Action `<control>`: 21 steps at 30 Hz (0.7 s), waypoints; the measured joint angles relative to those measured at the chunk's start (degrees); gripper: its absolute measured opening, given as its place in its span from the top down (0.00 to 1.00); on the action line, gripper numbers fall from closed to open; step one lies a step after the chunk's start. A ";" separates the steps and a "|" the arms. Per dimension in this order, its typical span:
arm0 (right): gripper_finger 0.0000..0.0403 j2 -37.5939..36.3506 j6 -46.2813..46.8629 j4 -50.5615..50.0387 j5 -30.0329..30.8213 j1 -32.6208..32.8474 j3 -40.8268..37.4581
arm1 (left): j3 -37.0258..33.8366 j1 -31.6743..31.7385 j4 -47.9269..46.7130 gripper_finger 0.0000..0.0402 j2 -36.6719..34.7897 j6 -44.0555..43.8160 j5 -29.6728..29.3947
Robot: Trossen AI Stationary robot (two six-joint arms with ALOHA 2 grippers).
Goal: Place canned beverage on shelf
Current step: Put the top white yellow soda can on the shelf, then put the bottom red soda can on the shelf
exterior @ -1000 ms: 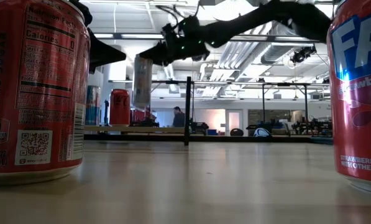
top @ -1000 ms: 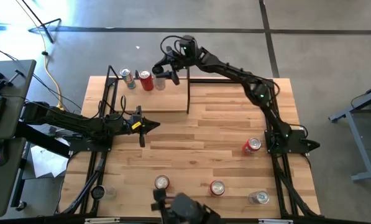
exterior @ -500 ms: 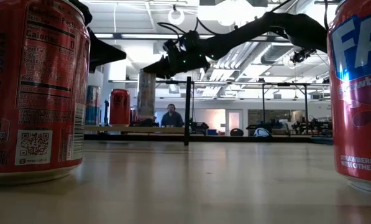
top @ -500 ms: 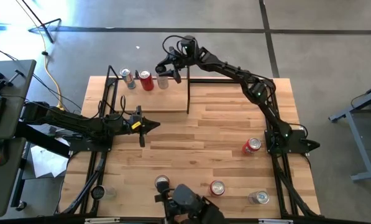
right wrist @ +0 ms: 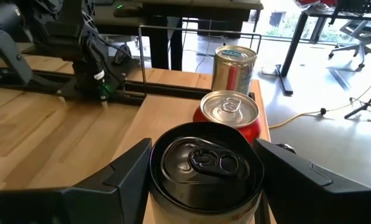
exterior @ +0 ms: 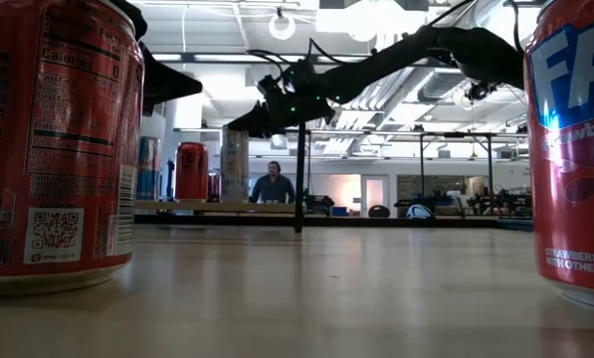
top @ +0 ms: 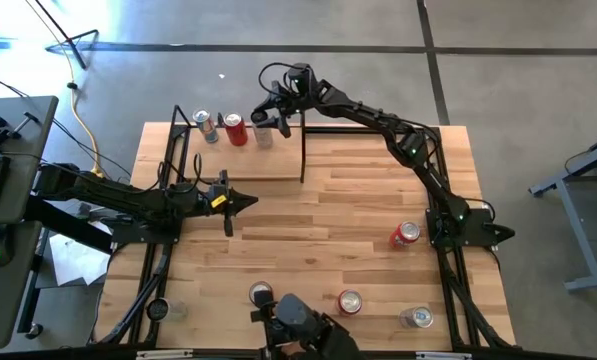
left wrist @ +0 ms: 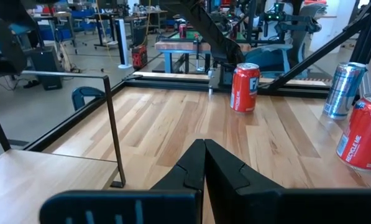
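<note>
Canned beverage (right wrist: 205, 167) clamped in right gripper (right wrist: 204, 163), over shelf (top: 248, 160).

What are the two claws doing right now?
Left gripper: shut, empty, over the table.
Right gripper: shut on the can at the shelf.

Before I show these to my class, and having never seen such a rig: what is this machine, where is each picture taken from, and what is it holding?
It is a robot with two dark arms at a wooden table. One picture looks straight down, one looks level across the tabletop, and one comes from each wrist. The right hand is closed on a can over the shelf, beside a red can and another can standing there. The left hand waits closed over the table's left side, holding nothing. Five more cans stand on the table: one near the right arm's base and four along the near edge.
</note>
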 joint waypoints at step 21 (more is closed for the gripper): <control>0.18 0.09 -0.92 0.12 6.64 2.38 2.62 | 0.02 0.00 -0.10 1.00 0.00 -0.08 0.00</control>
